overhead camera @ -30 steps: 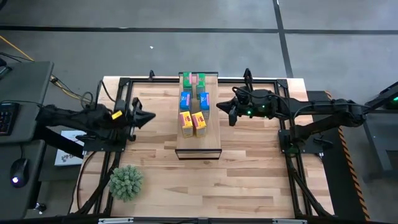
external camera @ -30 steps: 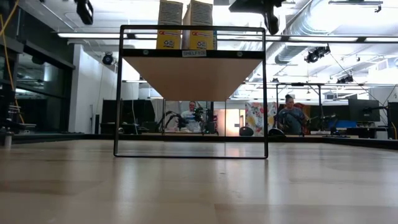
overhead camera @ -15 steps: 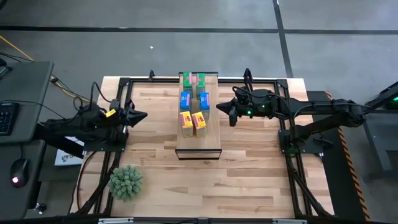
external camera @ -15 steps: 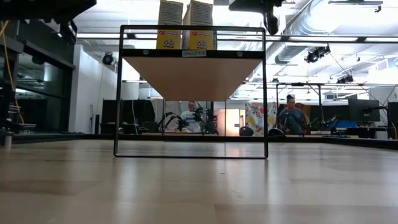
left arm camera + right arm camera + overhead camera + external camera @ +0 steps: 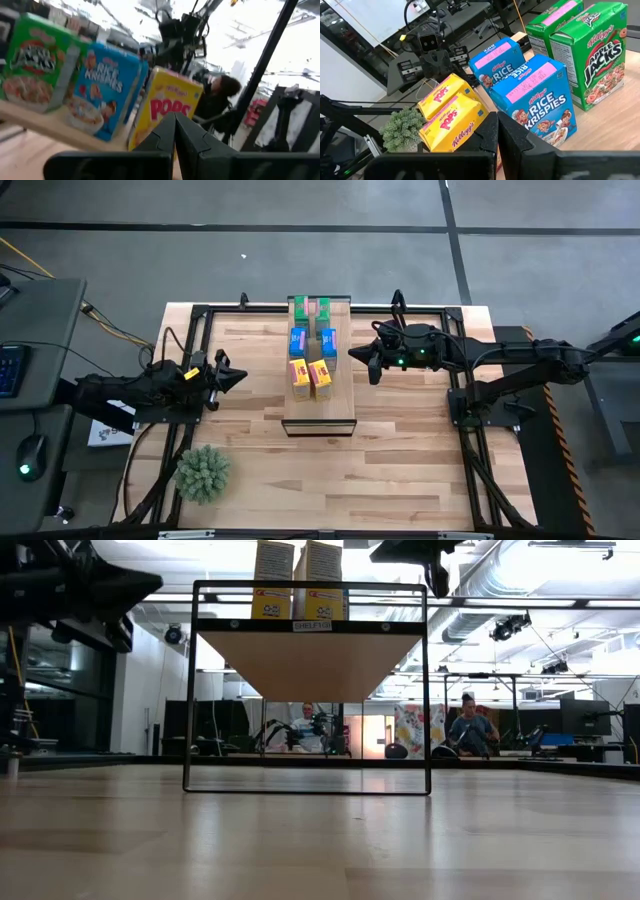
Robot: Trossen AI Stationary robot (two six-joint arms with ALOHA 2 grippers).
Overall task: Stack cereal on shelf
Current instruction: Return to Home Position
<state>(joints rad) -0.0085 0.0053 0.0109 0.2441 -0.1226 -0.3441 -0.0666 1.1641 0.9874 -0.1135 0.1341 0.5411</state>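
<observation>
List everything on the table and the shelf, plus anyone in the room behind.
green cereal boxes: two, green, side by side at one end of the shelf
blue cereal boxes: two, blue, next along the shelf
yellow cereal boxes: two, yellow with red lettering, beside the blue pair
shelf: one, pale wood on a dark frame, mid-table
plant ball: one, green, on the table on the left arm's side
table: one, slatted pale wood
people: two, in the room beyond the table
left gripper: one, dark, shut, left of the shelf
right gripper: one, dark, shut, right of the shelf
</observation>
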